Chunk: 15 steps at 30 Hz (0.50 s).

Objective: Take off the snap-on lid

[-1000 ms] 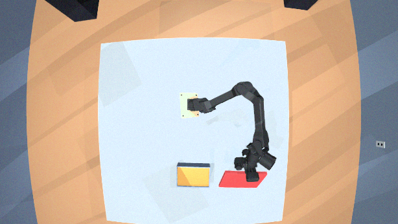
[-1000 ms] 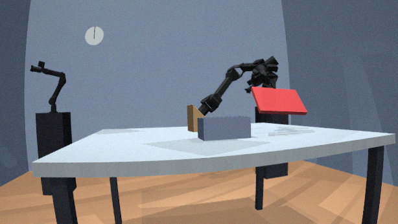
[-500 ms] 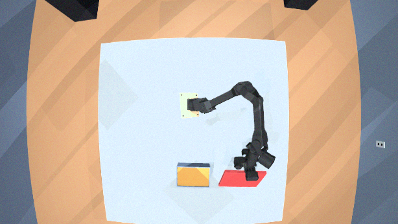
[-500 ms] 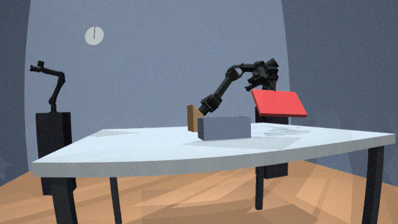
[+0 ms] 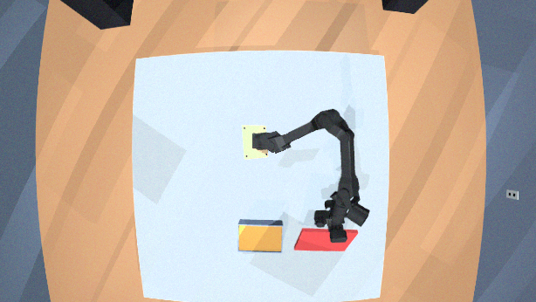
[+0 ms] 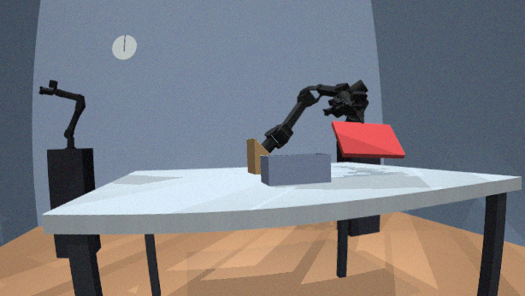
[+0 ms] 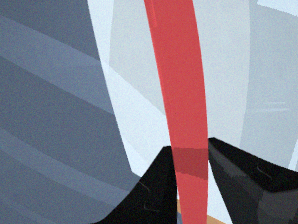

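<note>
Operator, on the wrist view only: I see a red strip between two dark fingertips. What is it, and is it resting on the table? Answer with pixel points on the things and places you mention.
Observer: It is the lid (image 5: pixel 310 241) (image 6: pixel 368 139) (image 7: pixel 187 90), a flat red panel seen nearly edge-on; the exterior view shows it held above the table (image 5: pixel 196 96) (image 6: pixel 192 194), tilted.
Operator: Where is the box?
Observer: The top view shows the storage box (image 5: pixel 260 238) (image 6: pixel 297 168) beside the lid, uncovered, its inside orange.
Operator: Anything else on the table?
Observer: Yes, a tan block (image 6: pixel 251 156) stands behind the box in the exterior view.
</note>
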{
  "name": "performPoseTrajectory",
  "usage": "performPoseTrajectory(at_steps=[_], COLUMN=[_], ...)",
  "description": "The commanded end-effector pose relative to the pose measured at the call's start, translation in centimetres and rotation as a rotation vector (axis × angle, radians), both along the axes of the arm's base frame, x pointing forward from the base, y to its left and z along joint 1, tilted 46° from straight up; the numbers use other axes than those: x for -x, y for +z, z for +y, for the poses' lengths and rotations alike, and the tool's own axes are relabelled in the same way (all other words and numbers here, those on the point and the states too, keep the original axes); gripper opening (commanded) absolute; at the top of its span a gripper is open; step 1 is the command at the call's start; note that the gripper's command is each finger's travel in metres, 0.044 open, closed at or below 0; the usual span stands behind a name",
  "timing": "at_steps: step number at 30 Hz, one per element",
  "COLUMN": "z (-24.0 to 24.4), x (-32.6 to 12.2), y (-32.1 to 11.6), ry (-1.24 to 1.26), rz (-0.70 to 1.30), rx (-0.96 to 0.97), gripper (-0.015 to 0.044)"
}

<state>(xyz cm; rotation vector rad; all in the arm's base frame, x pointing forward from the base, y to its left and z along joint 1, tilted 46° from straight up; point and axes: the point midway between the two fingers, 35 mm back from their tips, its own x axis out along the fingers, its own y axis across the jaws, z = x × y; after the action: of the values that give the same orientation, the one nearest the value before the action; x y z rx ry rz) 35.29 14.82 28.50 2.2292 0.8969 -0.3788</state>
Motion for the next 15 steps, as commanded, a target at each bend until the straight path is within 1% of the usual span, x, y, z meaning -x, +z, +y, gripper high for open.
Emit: performPoseTrajectory(at_steps=[1,15], z=[0.02,0.82], x=[-0.11,-0.04], y=[-0.18,-0.94], ry=[-0.014,-0.014], rz=[-0.005,-0.005], rx=[0.001,0.001], gripper=[0.0000,0.0000])
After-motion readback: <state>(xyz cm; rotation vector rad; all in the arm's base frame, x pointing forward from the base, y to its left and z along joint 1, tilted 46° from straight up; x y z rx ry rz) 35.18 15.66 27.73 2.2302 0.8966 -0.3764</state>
